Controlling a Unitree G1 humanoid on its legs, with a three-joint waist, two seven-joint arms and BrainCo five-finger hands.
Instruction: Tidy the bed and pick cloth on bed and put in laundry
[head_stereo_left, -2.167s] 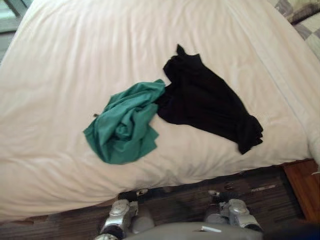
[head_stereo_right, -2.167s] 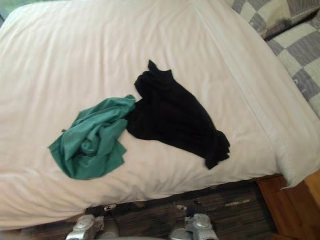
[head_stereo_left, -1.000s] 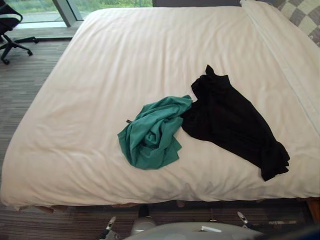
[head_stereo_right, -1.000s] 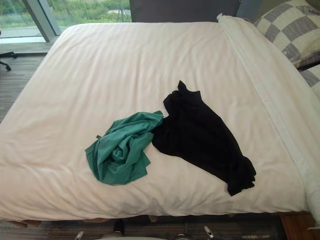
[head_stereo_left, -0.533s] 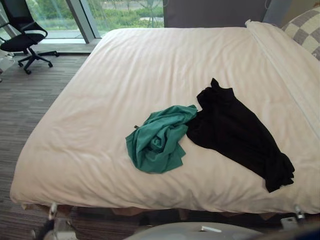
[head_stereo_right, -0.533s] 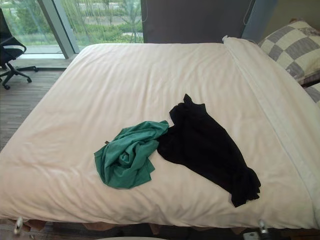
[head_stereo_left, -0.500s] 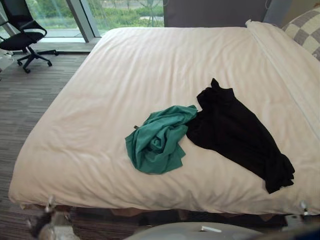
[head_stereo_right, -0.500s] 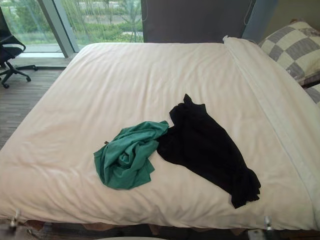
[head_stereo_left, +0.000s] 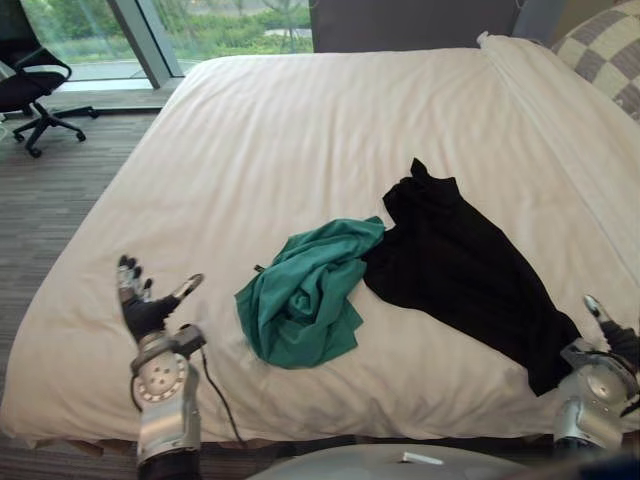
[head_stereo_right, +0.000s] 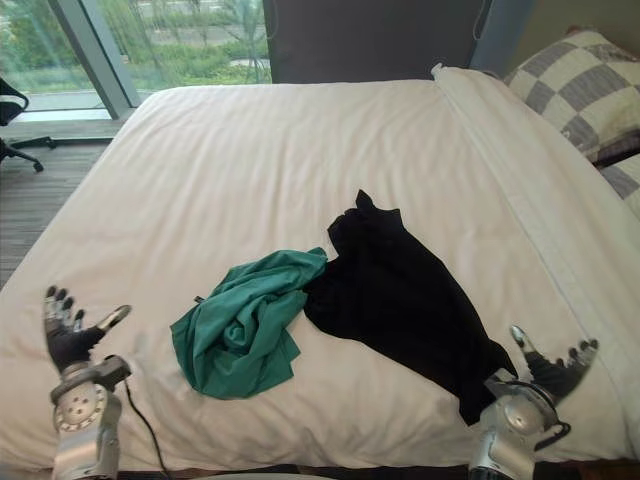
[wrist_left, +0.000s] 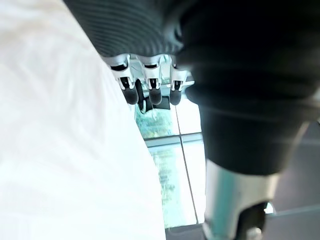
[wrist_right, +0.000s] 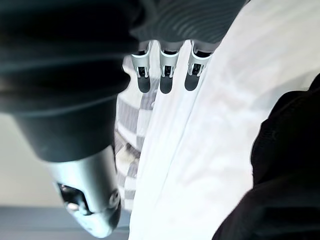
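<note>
Garments soft, light, limp: crumpled green cloth (head_stereo_left: 303, 308) touching black cloth (head_stereo_left: 468, 268) on bed (head_stereo_left: 300, 120). Likely best pinched at bunched folds. Left hand (head_stereo_left: 146, 312), right hand (head_stereo_right: 553, 376) spread, empty.

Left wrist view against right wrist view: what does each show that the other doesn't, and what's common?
Left wrist view: the open left hand and a window with greenery outside. Right wrist view: the open right hand, the black cloth near it, and a checkered pillow. Both: the white bed cover, and a hand holding nothing.
</note>
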